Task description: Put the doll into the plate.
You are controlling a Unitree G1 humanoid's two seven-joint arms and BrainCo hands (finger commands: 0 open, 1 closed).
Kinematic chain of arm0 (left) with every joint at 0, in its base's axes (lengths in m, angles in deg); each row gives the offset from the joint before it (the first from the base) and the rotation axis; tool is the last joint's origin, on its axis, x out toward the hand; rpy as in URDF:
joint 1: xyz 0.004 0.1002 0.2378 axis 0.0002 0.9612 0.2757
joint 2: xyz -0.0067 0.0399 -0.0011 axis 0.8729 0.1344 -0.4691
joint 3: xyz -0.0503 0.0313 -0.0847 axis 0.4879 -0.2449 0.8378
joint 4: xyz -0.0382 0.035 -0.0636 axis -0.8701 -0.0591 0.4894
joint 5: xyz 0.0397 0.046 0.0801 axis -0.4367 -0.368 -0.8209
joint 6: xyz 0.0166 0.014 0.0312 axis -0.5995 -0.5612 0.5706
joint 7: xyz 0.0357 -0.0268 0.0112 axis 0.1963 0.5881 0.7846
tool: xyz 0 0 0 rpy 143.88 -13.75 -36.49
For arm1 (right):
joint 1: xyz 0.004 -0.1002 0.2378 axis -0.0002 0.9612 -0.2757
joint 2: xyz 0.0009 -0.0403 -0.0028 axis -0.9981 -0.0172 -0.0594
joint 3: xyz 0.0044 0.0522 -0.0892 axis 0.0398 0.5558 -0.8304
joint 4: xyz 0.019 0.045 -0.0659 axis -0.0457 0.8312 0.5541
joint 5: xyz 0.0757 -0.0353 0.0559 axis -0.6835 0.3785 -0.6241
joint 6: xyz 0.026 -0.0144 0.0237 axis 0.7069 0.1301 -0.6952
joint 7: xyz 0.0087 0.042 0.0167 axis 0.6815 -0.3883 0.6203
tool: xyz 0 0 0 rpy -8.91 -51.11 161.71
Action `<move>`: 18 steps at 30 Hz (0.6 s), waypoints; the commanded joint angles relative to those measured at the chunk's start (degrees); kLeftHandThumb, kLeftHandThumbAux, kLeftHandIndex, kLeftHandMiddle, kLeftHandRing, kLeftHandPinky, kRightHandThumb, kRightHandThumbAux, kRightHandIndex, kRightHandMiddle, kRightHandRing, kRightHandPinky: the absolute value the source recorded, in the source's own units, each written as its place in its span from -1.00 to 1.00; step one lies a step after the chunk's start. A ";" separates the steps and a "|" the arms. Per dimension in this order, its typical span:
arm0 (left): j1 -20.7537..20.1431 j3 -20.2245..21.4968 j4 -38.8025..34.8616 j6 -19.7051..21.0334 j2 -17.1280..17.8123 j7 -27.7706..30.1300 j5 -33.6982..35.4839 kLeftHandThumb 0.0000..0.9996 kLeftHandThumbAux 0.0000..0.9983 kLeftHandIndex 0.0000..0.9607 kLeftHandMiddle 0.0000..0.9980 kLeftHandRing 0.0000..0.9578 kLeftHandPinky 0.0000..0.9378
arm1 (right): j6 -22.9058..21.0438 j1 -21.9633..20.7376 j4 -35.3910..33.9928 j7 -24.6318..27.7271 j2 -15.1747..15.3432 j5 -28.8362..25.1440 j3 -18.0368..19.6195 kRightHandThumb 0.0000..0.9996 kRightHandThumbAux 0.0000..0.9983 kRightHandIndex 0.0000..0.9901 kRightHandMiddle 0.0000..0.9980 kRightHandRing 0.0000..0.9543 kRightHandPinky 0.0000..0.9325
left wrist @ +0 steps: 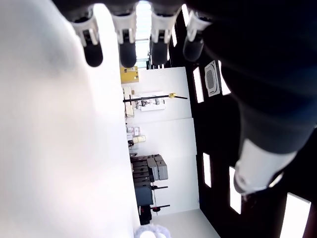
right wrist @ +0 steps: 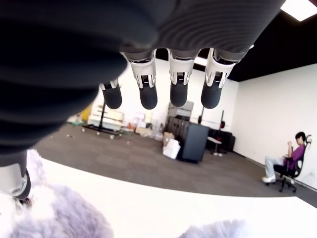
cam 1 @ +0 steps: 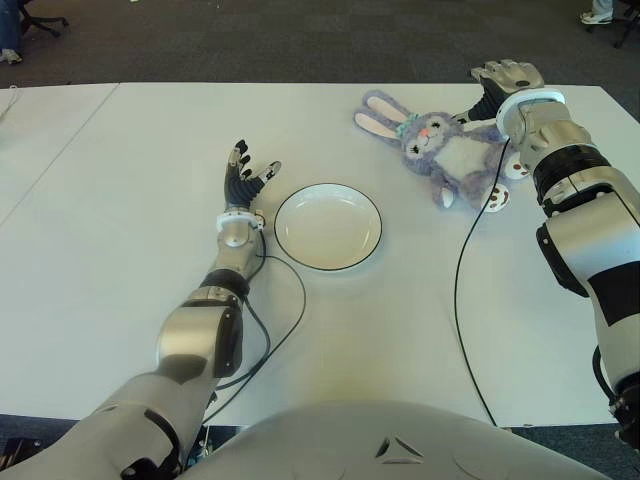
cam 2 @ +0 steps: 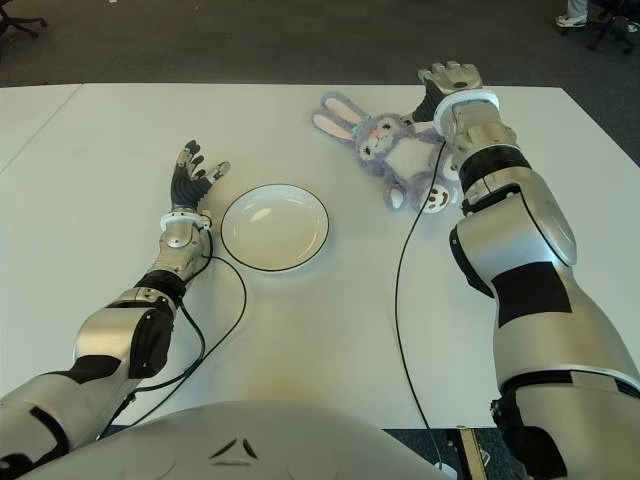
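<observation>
Left eye view: a grey-purple plush rabbit doll with long ears, white belly and pink nose (cam 1: 437, 145) lies on its back on the white table (cam 1: 120, 200), at the far right, well apart from the round white shallow plate with a thin dark rim (cam 1: 328, 227), which sits near the table's middle with nothing in it.

The right hand (cam 1: 507, 76) shows at the far right edge of the table, just behind and beside the doll's body. In the right wrist view its fingers (right wrist: 179, 94) hang extended and spaced apart, with purple plush (right wrist: 59, 218) directly below them; nothing is gripped. Whether the palm touches the doll cannot be told.

The left hand (cam 1: 244, 178) shows just to the left of the plate, palm turned sideways, fingers spread and relaxed, holding nothing. The left wrist view confirms straight, separated fingers (left wrist: 127, 52).

A black cable (cam 1: 462, 300) runs from the right wrist across the table toward the near edge. A second black cable (cam 1: 285, 320) loops beside the left forearm. A seated person (right wrist: 292, 161) appears in the room's background in the right wrist view.
</observation>
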 commanded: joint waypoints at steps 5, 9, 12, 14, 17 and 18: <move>12.02 -0.27 8.36 8.65 -4.24 -0.30 -0.69 -0.93 0.43 -0.89 -0.84 -0.82 -0.77 | 1.68 -2.29 -1.11 0.66 -1.79 -2.25 2.45 -0.55 -0.12 -1.00 -1.00 -1.00 -0.78; 11.99 -0.44 8.37 8.69 -4.23 -0.49 -0.88 -0.95 0.45 -0.89 -0.83 -0.82 -0.77 | 2.59 -2.82 -1.58 0.01 -1.85 -2.56 2.86 -0.54 -0.13 -1.00 -1.00 -1.00 -0.81; 11.95 -0.47 8.39 8.83 -4.14 -0.48 -0.94 -0.96 0.44 -0.89 -0.83 -0.82 -0.77 | 2.87 -3.18 -1.70 -0.20 -1.98 -2.69 3.05 -0.54 -0.13 -1.00 -1.00 -1.00 -0.82; 11.93 -0.49 8.40 8.94 -4.11 -0.47 -0.96 -0.96 0.44 -0.89 -0.83 -0.82 -0.77 | 3.01 -3.51 -1.75 -0.08 -2.01 -2.72 3.24 -0.53 -0.13 -1.00 -1.00 -1.00 -0.83; 11.89 -0.38 8.46 9.41 -4.01 -0.41 -0.87 -0.96 0.43 -0.88 -0.82 -0.81 -0.78 | 3.45 -4.56 -2.06 0.87 -2.17 -2.84 3.55 -0.53 -0.12 -1.00 -1.00 -1.00 -0.89; 11.86 -0.36 8.49 9.59 -3.99 -0.47 -0.86 -0.96 0.43 -0.88 -0.82 -0.81 -0.78 | 3.73 -4.85 -2.44 1.42 -2.24 -2.66 3.39 -0.53 -0.12 -1.00 -1.00 -1.00 -0.90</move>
